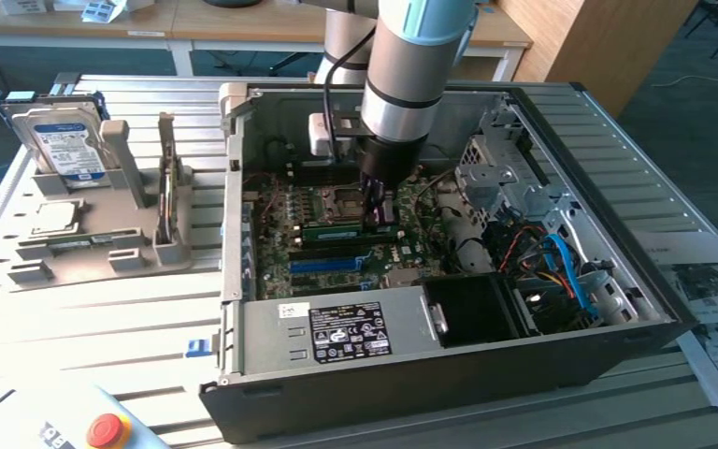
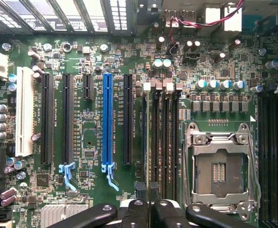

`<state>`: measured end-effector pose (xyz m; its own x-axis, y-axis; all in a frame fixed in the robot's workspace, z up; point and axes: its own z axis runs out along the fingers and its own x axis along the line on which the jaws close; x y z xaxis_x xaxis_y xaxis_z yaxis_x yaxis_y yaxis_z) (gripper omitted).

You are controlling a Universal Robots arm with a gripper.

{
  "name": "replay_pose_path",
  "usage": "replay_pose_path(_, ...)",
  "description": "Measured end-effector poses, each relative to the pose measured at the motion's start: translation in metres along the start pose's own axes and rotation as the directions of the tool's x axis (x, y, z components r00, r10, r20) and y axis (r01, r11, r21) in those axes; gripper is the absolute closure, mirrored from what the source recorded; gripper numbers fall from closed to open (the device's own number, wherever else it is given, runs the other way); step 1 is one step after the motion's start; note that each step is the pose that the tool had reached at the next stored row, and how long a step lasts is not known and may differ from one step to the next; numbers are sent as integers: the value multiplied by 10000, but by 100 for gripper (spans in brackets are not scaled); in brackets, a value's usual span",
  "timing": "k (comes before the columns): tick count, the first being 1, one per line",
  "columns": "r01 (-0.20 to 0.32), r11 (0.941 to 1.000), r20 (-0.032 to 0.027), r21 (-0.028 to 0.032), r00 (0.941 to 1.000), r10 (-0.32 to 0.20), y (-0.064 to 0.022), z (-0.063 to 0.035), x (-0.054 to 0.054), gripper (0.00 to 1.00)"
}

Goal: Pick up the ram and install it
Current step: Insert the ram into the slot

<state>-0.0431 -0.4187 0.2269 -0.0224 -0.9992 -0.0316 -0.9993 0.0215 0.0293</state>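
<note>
The ram [image 1: 332, 227] is a slim green stick standing on edge low over the motherboard, beside the empty processor socket [image 1: 344, 198]. My gripper [image 1: 378, 213] reaches straight down into the open computer case and is shut on one end of the stick. In the wrist view the ram [image 2: 145, 142] appears edge-on as a thin line running away from my gripper [image 2: 149, 209], right alongside the black memory slots [image 2: 165, 142]. Whether it is touching a slot or is still just above one, I cannot tell.
The case wall [image 1: 459, 374] surrounds the board, with the power supply [image 1: 334, 332] in front and drive cages and cables at the exterior view's right. A grey holder at the left carries a hard drive [image 1: 66, 140] and a processor chip [image 1: 57, 217]. A red button [image 1: 107, 430] sits near the front.
</note>
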Motion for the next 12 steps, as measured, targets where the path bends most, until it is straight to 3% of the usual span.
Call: replay_pose_path(12,41,10000,-2,-2,10000,-41,0,3,0,88)
